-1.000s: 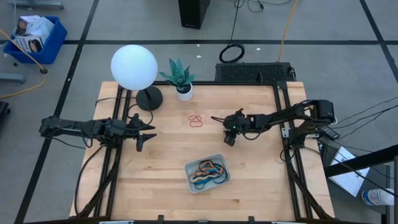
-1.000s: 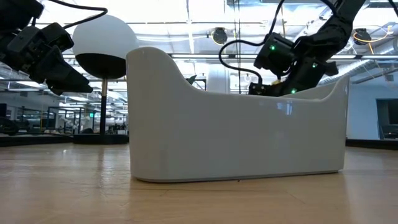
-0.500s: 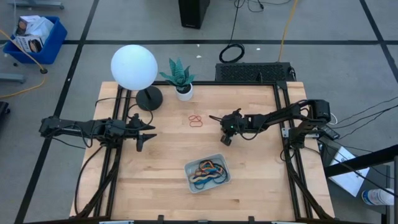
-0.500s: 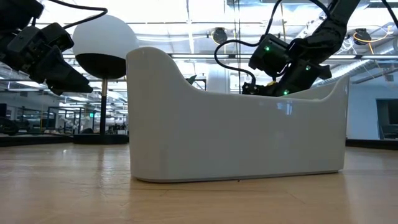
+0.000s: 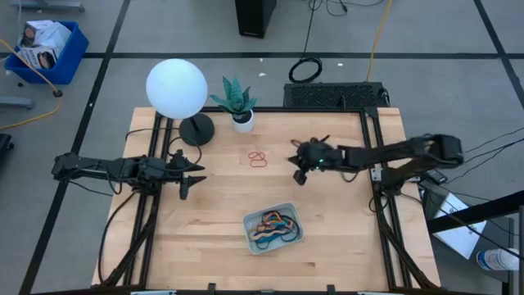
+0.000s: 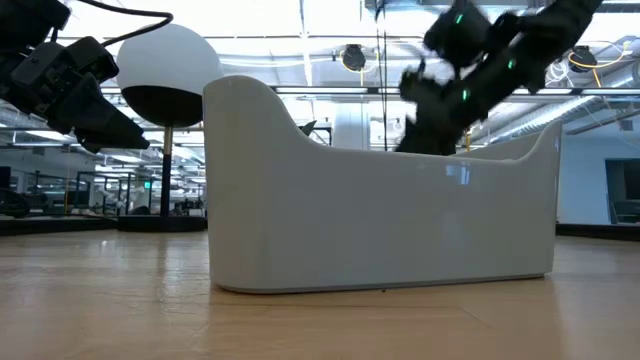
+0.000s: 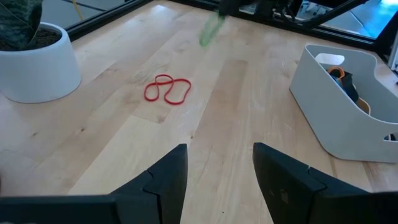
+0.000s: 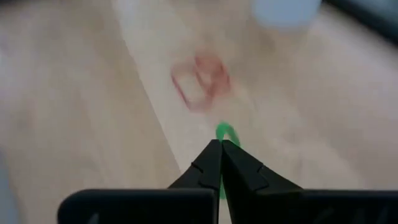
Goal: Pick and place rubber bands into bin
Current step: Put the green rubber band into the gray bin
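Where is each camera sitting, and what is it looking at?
High view: overhead, looking down; both arms, bin.
Low view: at table height, behind the bin; both arms above.
Left wrist: past the open left gripper at the red rubber bands.
Right wrist: shut right gripper pinching a green rubber band.
Both wrist views share the red bands.

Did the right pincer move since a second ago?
Yes. The right pincer, shut on a green rubber band, lifted up beside the red rubber bands.
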Motion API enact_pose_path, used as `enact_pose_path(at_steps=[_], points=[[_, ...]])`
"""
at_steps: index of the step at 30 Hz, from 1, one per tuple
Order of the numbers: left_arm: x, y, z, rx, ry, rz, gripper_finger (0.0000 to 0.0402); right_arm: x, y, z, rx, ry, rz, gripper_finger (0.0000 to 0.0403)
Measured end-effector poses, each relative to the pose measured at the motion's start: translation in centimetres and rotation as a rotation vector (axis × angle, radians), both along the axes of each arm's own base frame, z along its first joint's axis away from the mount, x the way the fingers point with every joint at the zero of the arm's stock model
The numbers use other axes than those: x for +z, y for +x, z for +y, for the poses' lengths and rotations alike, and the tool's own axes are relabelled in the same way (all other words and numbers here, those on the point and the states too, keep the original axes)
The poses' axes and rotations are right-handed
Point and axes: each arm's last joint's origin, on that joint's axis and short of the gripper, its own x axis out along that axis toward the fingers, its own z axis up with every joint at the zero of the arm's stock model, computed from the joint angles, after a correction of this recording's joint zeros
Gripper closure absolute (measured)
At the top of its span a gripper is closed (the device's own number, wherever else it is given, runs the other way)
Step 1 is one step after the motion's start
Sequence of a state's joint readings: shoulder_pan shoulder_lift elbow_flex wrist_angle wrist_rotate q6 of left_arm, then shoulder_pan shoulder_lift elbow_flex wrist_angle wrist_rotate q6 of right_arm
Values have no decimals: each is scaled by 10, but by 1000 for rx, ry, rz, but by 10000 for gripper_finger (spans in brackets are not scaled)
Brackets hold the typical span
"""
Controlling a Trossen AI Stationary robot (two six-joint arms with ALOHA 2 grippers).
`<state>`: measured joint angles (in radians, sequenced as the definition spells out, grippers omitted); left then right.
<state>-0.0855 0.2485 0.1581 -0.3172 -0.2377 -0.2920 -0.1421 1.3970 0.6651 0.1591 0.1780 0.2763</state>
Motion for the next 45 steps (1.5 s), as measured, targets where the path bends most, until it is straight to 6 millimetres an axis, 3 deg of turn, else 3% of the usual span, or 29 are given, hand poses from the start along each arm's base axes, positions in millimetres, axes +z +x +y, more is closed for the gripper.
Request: enact_pose_path(at_steps=[7,13,18,24,27,31,37,45], points=[[0,0,0,0,-1,0,213,78,-23,5,6,-58,-416,402],[0,0,0,0,-1,0,213,137,-50,21,91,-164,-658,402],[0,0,0,0,-1,0,213,182,-57,38,187,-227,-697,403],[0,0,0,0,-1,0,213,216,-41,60,315,-214,-538,403],[0,0,0,1,-3,0,213,222,-26,75,379,-184,-413,403],[0,0,0,2,-6,0,213,212,-5,94,430,-114,-206,403],[0,0,0,3,-7,0,213,170,26,118,496,0,32,403],[0,0,0,1,-3,1,213,113,58,134,562,92,270,403]])
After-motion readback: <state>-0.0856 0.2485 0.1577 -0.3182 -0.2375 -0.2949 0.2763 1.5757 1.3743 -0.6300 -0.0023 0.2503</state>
